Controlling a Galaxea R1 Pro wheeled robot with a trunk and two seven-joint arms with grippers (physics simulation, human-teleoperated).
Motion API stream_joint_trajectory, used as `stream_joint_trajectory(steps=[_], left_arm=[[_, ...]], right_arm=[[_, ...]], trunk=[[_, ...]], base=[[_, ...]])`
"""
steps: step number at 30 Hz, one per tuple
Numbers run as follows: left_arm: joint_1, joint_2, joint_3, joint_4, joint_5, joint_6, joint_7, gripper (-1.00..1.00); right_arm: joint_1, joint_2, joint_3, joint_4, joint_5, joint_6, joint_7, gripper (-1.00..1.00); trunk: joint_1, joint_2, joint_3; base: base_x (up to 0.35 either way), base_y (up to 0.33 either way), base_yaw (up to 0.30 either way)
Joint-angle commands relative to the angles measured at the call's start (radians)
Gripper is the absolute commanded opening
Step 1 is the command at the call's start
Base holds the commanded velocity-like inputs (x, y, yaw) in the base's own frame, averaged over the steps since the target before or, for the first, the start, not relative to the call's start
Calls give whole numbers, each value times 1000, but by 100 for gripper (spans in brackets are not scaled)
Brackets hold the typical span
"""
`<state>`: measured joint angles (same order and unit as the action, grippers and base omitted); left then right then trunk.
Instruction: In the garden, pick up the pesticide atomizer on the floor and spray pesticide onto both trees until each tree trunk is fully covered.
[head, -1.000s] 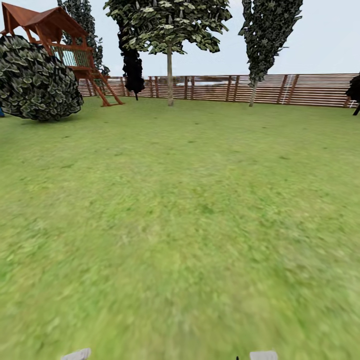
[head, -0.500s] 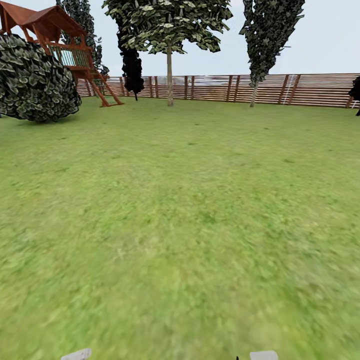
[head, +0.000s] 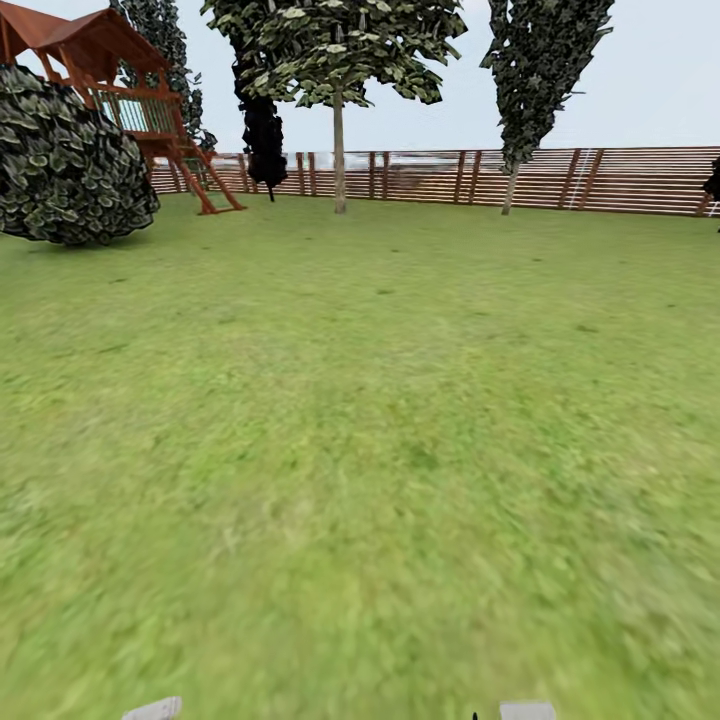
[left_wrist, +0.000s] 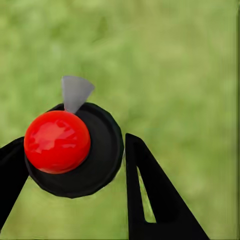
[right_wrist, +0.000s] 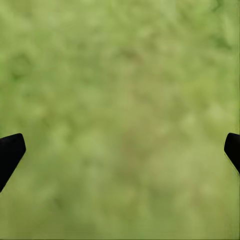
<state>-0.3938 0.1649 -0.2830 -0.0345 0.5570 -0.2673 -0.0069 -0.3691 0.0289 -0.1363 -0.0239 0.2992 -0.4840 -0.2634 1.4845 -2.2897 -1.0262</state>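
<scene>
Two black fingers (left_wrist: 150, 195) of the left gripper (left_wrist: 70, 165) are clamped around the pesticide atomizer (left_wrist: 75, 150) above grass (head: 380, 450); the right gripper (right_wrist: 120, 150) is spread wide, empty

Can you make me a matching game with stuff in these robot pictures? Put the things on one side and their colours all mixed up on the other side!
Things:
1. round knob between the left gripper's fingers
2. lawn
3. playhouse roof
4. right gripper's fingers

Colours:
A. green
B. black
C. shiny red
D. reddish brown

Pairs: 1-C, 2-A, 3-D, 4-B
</scene>
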Motion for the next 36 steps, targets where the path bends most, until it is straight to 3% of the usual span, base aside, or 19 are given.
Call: stream_joint_trajectory(steps=[1, 29, 36], left_arm=[[0, 0, -8, 0, 9, -3, -1, -100], [0, 2, -8, -1, 11, -3, -1, -100], [0, -2, -8, -1, 7, -3, -1, -100]], right_arm=[[-1, 0, -8, 1, 11, -2, -5, 100], [-1, 2, -13, -5, 6, -6, -6, 100], [-2, 4, -8, -107, 10, -7, -3, 100]], trunk=[[0, 0, -1], [0, 0, -1], [0, 0, -1]], base=[[340, 0, 0], [340, 0, 0], [340, 0, 0]])
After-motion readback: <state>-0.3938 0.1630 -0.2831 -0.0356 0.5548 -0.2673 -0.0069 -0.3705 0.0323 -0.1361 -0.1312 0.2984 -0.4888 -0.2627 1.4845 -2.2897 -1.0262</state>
